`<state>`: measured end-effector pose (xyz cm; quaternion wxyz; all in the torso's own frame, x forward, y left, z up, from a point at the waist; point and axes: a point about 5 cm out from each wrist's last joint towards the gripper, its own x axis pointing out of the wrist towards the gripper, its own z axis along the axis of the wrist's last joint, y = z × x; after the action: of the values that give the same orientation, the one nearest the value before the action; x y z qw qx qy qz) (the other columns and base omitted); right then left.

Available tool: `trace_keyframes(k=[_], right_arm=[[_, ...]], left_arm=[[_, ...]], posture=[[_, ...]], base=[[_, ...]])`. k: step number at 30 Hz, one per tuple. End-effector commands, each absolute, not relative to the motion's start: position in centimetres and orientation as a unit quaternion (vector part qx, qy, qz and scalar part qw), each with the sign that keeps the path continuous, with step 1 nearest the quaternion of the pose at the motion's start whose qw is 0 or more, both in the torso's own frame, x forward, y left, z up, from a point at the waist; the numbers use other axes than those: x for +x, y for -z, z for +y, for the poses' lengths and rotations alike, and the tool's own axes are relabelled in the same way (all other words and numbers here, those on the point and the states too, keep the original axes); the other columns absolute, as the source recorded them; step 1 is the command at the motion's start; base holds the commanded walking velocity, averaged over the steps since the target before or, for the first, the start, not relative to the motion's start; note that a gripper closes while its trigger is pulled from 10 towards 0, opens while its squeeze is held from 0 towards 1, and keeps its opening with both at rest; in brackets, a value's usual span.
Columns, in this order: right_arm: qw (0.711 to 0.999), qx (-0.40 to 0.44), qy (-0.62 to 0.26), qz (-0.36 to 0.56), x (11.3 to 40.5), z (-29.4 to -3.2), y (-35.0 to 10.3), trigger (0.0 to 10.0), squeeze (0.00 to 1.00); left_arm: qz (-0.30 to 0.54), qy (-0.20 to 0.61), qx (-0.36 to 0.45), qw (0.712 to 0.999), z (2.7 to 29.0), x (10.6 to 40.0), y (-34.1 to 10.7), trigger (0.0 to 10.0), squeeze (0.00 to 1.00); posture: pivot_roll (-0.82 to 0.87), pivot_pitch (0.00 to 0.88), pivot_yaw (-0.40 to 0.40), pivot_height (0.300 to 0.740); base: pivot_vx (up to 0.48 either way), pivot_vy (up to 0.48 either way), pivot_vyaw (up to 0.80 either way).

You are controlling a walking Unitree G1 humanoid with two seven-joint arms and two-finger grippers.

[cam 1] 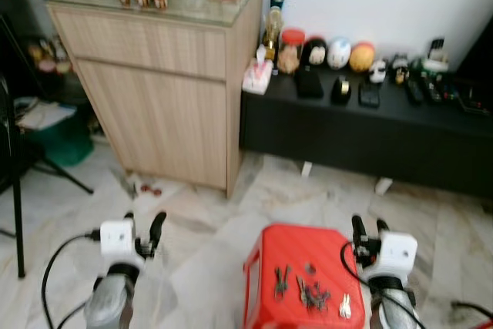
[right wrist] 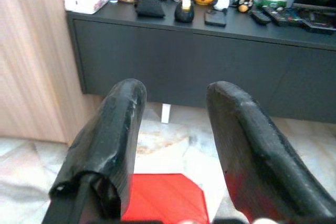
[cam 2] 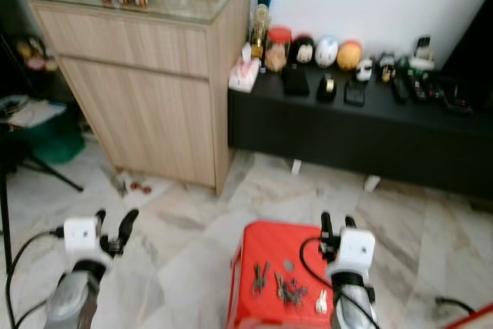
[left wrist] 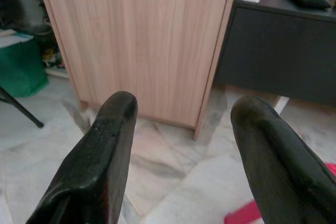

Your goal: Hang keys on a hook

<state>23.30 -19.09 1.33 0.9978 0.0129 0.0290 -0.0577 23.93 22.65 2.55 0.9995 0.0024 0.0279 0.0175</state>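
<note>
Several bunches of keys (cam 1: 308, 292) lie on a red plastic stool (cam 1: 289, 256) low in the middle of the head views. My right gripper (cam 1: 370, 229) hovers open just right of the stool, fingers pointing away from me, nothing between them. My left gripper (cam 1: 143, 225) is open and empty over the marble floor, well left of the stool. In the right wrist view the stool's red top (right wrist: 163, 200) shows between the fingers (right wrist: 113, 129). I can make out no hook.
A light wooden cabinet (cam 1: 166, 82) with a cluttered glass top stands ahead on the left. A low black bench (cam 1: 370, 132) with toys, a tissue box (cam 1: 257, 76) and remotes runs along the white wall. Dark chair legs (cam 1: 19, 190) stand at the far left.
</note>
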Motion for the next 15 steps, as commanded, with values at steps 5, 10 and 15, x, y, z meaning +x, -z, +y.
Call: trace_keyframes(k=[5, 10, 15], right_arm=[[0.997, 0.017, 0.065, 0.041, 23.1, -19.4, -1.2, 10.0, 0.00], [0.994, 0.020, 0.089, 0.058, 23.5, -19.8, -1.3, 10.0, 0.00], [0.992, 0.024, 0.097, 0.072, 23.7, -19.7, -1.1, 10.0, 0.00]], left_arm=[[0.036, -0.035, -0.016, 0.999, 22.8, 23.2, -2.3, 10.0, 0.00], [0.022, -0.027, -0.033, 0.999, 22.1, 25.1, -3.7, 10.0, 0.00], [0.024, -0.011, -0.035, 0.999, 21.2, 25.1, -3.7, 10.0, 0.00]], posture=[[0.04, 0.000, -0.074, 0.740], [0.04, 0.000, -0.067, 0.740], [0.04, 0.000, -0.065, 0.727]], base=[[0.000, 0.000, 0.00], [0.000, 0.000, 0.00], [0.000, 0.000, 0.00]])
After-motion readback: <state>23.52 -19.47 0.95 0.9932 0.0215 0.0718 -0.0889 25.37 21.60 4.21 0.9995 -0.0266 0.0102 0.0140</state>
